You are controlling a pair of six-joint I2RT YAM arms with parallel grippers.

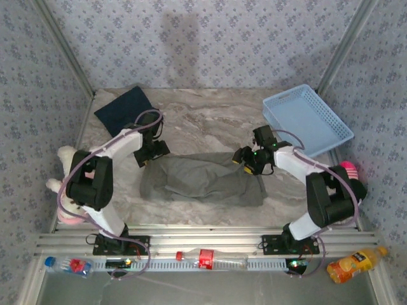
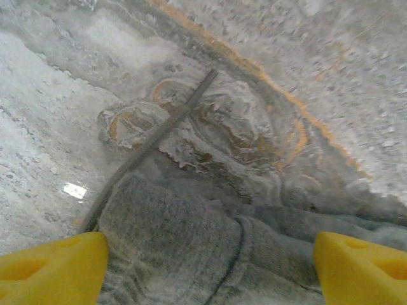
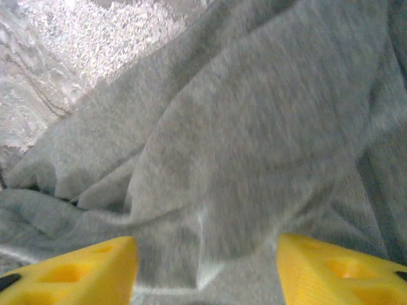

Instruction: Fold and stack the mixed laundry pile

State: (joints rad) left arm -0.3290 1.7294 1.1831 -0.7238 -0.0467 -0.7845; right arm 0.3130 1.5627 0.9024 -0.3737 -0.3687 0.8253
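The grey-olive garment (image 1: 203, 181) lies spread across the middle of the table in a long crumpled strip. A dark navy T-shirt (image 1: 125, 109) lies folded at the back left. My left gripper (image 1: 152, 152) hovers at the grey garment's far left corner. In the left wrist view the left gripper (image 2: 213, 254) is open, its yellow fingers (image 2: 51, 267) wide apart over a hemmed edge of grey cloth (image 2: 191, 248). My right gripper (image 1: 245, 159) is at the garment's far right end. In the right wrist view it (image 3: 206, 260) is open, with a loose fold of grey cloth (image 3: 241, 146) between its fingers (image 3: 343, 267).
A light blue plastic basket (image 1: 305, 117) stands at the back right. A white plush toy (image 1: 63, 171) leans at the left edge. An orange juice bottle (image 1: 353, 264) and a water bottle (image 1: 67, 265) lie on the front rail. A thin dark cord (image 2: 152, 136) crosses the marble tabletop.
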